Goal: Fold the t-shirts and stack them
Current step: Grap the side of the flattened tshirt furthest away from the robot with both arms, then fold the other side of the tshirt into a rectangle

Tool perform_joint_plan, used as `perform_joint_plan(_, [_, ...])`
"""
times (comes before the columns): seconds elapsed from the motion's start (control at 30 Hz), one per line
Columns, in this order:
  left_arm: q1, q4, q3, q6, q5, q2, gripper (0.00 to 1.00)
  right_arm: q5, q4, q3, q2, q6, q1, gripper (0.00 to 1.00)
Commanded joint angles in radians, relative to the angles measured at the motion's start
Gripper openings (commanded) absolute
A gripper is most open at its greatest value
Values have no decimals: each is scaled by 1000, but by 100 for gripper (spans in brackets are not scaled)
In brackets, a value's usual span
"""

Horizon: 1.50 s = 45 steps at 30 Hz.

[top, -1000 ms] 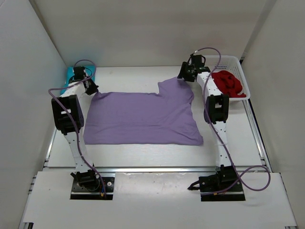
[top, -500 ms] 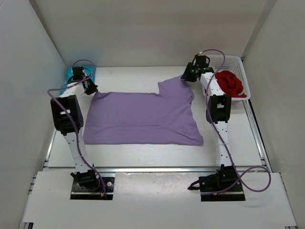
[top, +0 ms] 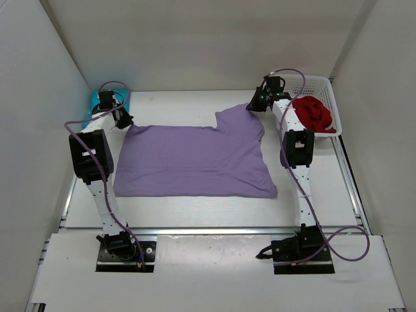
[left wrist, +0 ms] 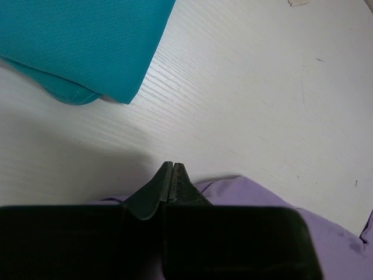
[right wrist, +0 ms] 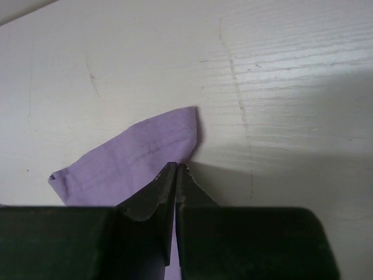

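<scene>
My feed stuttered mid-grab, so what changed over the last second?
The right end effector shifted slightly rightward at the lavender t-shirt's far right corner and closed on it. The left end effector stayed shut on its far left corner. The red t-shirt in the basket and the teal t-shirt did not move.

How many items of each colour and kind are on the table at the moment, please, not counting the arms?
lavender t-shirt, spread flat: 1
teal t-shirt, at the far left: 1
red t-shirt, bundled in the basket: 1
white lattice basket: 1
Total: 4
</scene>
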Motion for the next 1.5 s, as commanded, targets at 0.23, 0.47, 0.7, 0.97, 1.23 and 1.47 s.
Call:
perform_joint_plan(0.23, [32, 71, -96, -41, 41, -146, 0, 42, -213, 212, -127, -65, 35, 0])
perform_joint_plan(0.47, [88, 104, -214, -46, 75, -187, 0, 95, -551, 212, -187, -137, 67, 0])
perform_joint_plan(0.7, [113, 131, -283, -58, 102, -238, 0, 205, -674, 195, -239, -163, 116, 0])
perform_joint_plan(0.97, [110, 140, -282, -75, 133, -252, 0, 283, -611, -149, -479, -221, 133, 0])
perform_joint_plan(1.23, [145, 171, -314, -121, 178, -256, 0, 226, -125, -840, -825, -197, 103, 0])
perform_joint_plan(1.47, [156, 196, -380, -124, 162, -361, 0, 203, -7, -1029, -967, -175, 104, 0])
